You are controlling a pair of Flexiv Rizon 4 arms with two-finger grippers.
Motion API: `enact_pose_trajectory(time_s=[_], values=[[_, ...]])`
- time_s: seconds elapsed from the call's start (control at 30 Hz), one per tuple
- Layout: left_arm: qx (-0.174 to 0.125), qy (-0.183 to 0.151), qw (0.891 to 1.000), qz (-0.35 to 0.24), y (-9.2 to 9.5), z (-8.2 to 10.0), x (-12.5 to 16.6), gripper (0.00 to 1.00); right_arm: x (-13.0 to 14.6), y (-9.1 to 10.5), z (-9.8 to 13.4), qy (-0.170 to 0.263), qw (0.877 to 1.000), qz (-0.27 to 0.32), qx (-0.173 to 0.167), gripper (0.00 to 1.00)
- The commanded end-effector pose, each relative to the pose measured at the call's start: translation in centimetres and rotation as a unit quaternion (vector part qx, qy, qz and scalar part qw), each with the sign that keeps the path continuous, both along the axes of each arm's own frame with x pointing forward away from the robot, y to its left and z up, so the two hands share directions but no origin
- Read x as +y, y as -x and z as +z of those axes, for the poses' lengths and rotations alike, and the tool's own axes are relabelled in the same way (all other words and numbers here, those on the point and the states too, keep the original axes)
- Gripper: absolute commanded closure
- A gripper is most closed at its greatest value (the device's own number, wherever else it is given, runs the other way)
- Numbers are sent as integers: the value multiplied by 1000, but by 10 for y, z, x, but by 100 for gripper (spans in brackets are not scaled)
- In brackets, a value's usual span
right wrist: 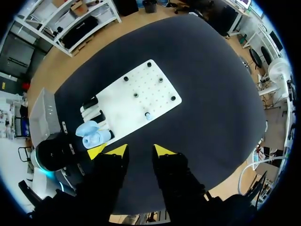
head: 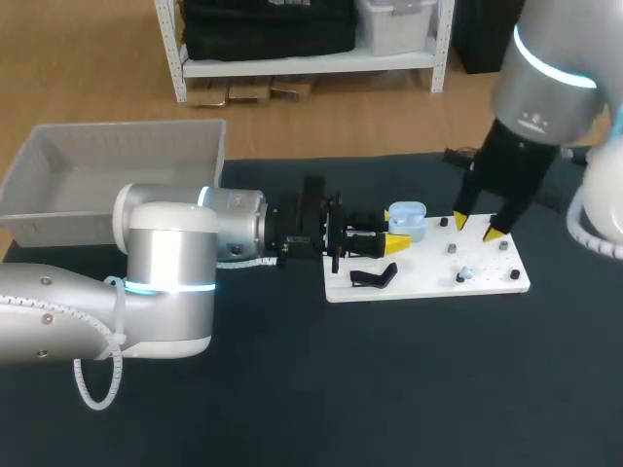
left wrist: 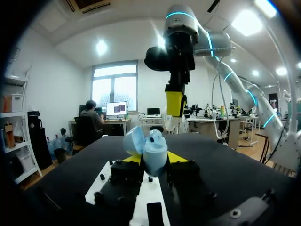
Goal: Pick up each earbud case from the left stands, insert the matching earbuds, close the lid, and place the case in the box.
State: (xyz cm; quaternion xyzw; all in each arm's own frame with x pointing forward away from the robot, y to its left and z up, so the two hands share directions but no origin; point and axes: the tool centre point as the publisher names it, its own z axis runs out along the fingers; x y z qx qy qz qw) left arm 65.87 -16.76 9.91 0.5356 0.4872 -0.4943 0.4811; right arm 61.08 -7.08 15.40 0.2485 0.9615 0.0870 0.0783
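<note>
A light blue earbud case (head: 407, 219) with its lid open sits above the left end of the white board (head: 428, 274), and my left gripper (head: 394, 231) is shut on it from both sides. In the left wrist view the case (left wrist: 151, 149) stands between the yellow tips, lid tipped back. A small blue earbud (head: 465, 274) lies on the board's right part. My right gripper (head: 477, 229) hangs open above the board, to the right of the case, with nothing between its fingers. The right wrist view looks down on the earbud (right wrist: 147, 115) and the case (right wrist: 91, 134).
The grey box (head: 117, 175) stands at the back left of the table. A black stand (head: 375, 277) sits at the board's left front, and several small pegs dot the board (right wrist: 157, 96). Dark table surface surrounds the board.
</note>
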Motion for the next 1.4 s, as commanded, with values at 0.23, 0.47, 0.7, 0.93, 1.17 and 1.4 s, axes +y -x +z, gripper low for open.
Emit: enact_pose_trajectory(time_s=[0.23,0.47,0.7,0.93,1.17,1.4], values=[[0,0,1000,-1,-1,0,0,100,-1,-6,-34,-35,999,11,-21,75],[0,0,1000,-1,-1,0,0,100,-4,-11,-48,-33,999,1,-23,67],[0,0,1000,-1,-1,0,0,100,-3,-13,-63,-12,999,-21,-46,64],[0,0,1000,-1,-1,0,0,100,-4,-16,-69,-14,999,-28,-43,64],[0,0,1000,-1,-1,0,0,100,-5,-17,-71,-16,999,-32,-38,64],[6,-3,1000,-2,10,-4,12,100,-6,-19,-70,-19,999,-35,-34,64]])
